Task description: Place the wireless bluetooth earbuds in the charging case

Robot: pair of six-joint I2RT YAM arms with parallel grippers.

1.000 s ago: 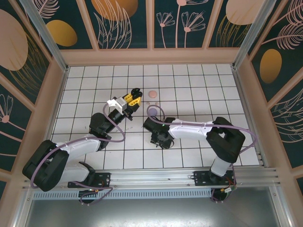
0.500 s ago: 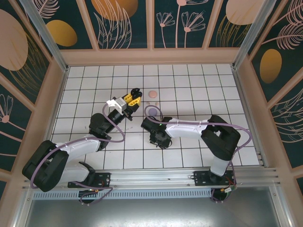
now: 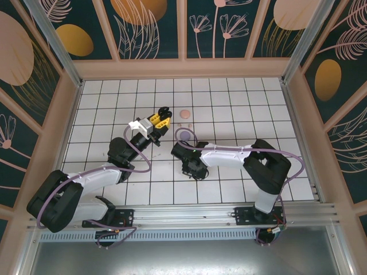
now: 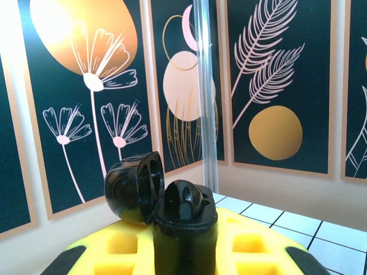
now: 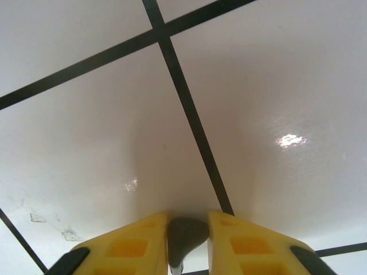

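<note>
My left gripper [image 3: 162,116] is raised over the tiles and shut on an upright black charging case [image 4: 184,220]. Its yellow fingers [image 4: 252,240] press the case from both sides. The lid [image 4: 133,188] is swung open to the left, and a black earbud [image 4: 186,200] sits in the case's top. My right gripper [image 5: 187,229] points straight down at the white tiled floor [image 5: 114,126]. Its yellow fingers [image 5: 129,243] are shut on a small black earbud [image 5: 184,236] with both pads touching it. From above, the right gripper [image 3: 192,169] is low at the middle of the floor.
A round pink case [image 3: 184,114] lies on the tiles just right of the left gripper, with a small pink piece [image 3: 184,124] below it. A purple cable loop [image 3: 184,135] arcs over the right wrist. Patterned walls and metal posts enclose the floor.
The right arm has shifted slightly left and its fingers have closed in on the black earbud. The left arm holds still with the case.
</note>
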